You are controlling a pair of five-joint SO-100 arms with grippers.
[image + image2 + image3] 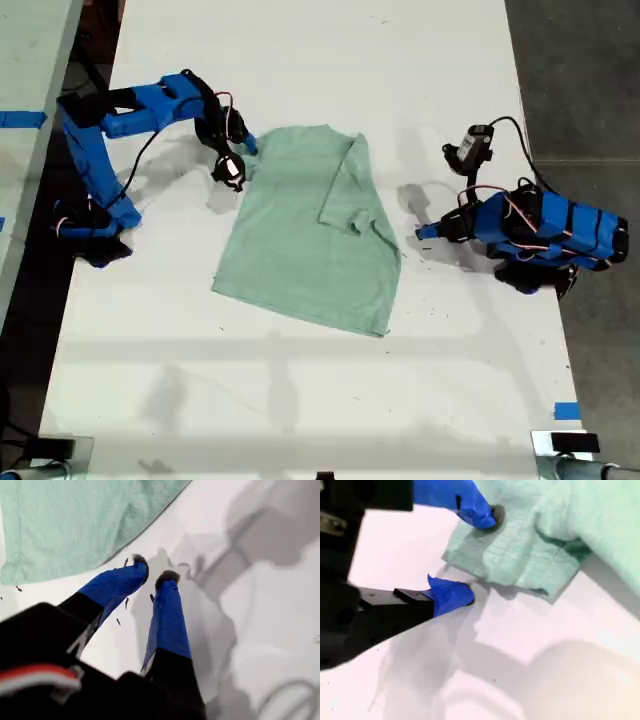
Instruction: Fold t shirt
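Shirt point(300, 235) mid-counter point(300, 400), part folded. Thin, limp, light; will sag and drag, so pinch hems/corners. My second tool point(472, 555) parted, straddling sleeve edge at exterior view's left. My first tool point(152, 577) slightly parted, empty, beside hem.

The t shirt point(305, 235) lies partly folded mid-desk point(300, 400), one side flipped over onto itself. My second claw point(240, 158) sits right at its 10 o'clock corner, touching the cloth. My first claw point(424, 232) rests on the white desk around 3 o'clock, just off the shirt's edge.
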